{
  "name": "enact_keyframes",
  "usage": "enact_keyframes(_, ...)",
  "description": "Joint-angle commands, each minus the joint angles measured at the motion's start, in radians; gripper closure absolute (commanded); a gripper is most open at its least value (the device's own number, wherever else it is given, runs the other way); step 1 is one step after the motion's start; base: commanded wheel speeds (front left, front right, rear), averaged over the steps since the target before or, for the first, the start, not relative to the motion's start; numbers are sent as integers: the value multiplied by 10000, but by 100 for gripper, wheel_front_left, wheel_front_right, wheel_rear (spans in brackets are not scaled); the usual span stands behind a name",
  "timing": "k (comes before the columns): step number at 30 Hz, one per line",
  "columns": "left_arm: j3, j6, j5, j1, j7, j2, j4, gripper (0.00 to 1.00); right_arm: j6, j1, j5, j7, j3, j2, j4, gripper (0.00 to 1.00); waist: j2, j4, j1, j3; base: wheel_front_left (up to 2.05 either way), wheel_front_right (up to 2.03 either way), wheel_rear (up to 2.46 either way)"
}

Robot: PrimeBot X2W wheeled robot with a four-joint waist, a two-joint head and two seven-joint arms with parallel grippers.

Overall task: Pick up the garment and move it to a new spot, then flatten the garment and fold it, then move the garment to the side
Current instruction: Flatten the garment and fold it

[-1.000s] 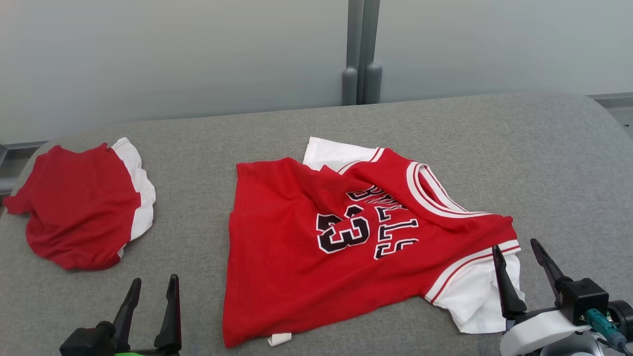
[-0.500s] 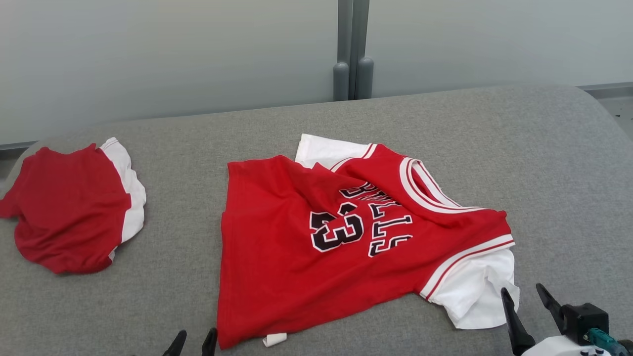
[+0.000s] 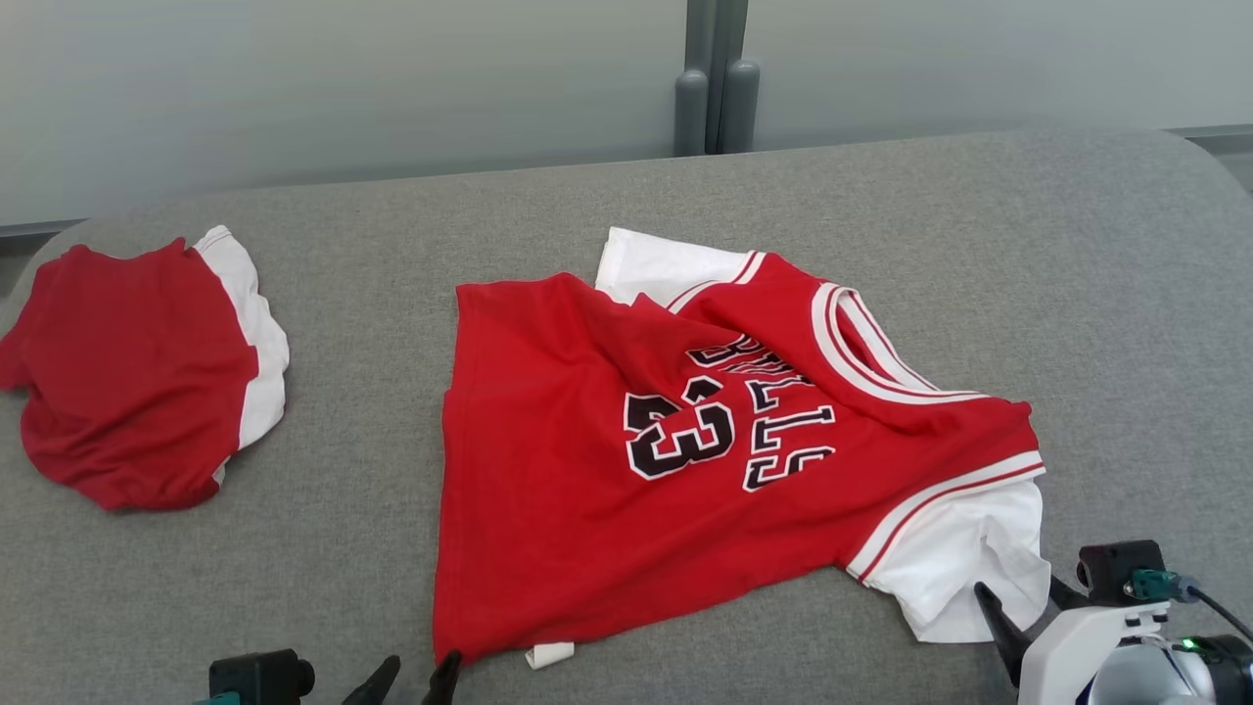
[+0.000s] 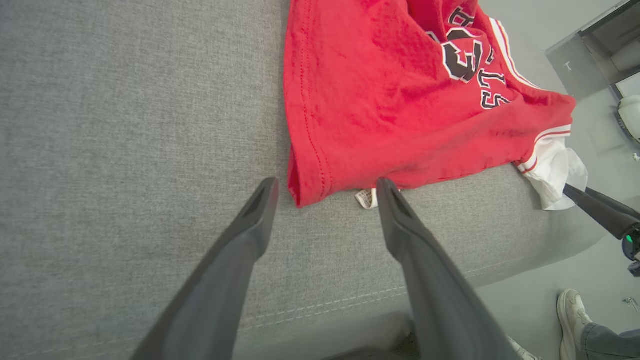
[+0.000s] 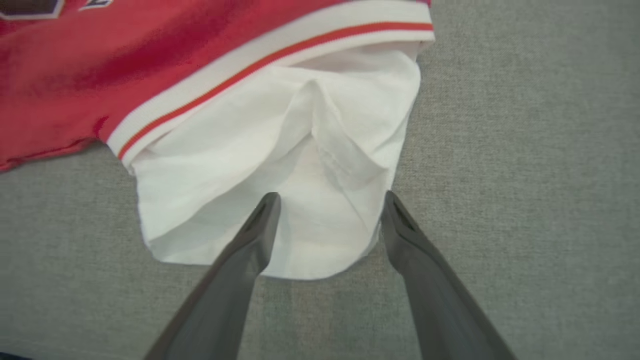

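The garment (image 3: 607,470) is a red jersey with the number 23 and white sleeves. It lies rumpled in the middle of the grey padded table (image 3: 1077,294). My left gripper (image 3: 411,681) is open at the jersey's near hem corner. In the left wrist view that gripper (image 4: 325,192) has the corner of the jersey (image 4: 380,100) between its fingertips. My right gripper (image 3: 1028,607) is open at the near white sleeve. In the right wrist view its fingers (image 5: 331,202) straddle the end of the sleeve (image 5: 250,150).
A second red-and-white garment (image 3: 137,372) lies bunched at the table's left end. Grey posts (image 3: 715,98) stand against the wall behind the table. The left wrist view shows the table's front edge and a person's shoe (image 4: 570,315) on the floor.
The camera has shifted a little. My left gripper has moved right, to the jersey's hem corner. My right gripper has drawn back toward me, from over the sleeve to its end.
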Motion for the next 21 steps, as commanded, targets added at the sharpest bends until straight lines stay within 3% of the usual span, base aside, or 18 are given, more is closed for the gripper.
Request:
enact_keyframes(1, 49, 73, -32, -126, 29, 5, -44, 0, -3, -108, 56, 46, -33, -120, -95, 0, 0, 22, 0, 46, 0, 0, 0)
enact_keyframes(15, 29, 456, -351, -66, 372, -147, 100, 0, -3, 140, 287, 1104, 72, -634, -883, 0, 0, -134, 0, 227, 0, 0, 0)
enact_keyframes(17, -29, 459, -487, 12, 592, -152, -25, 0, -3, 128, 254, 1150, 126, -679, -910, 31, 0, -135, 0, 224, 0, 0, 0)
enact_keyframes(18, -52, 468, -494, 66, 691, -100, -89, 0, -3, 140, 239, 1142, 141, -685, -911, 39, 0, -135, 0, 220, 0, 0, 0)
enact_keyframes(21, -98, 474, -720, 207, 990, -36, -297, 0, -3, 120, 140, 1078, 51, -677, -871, 43, 0, -120, 0, 221, 0, 0, 0)
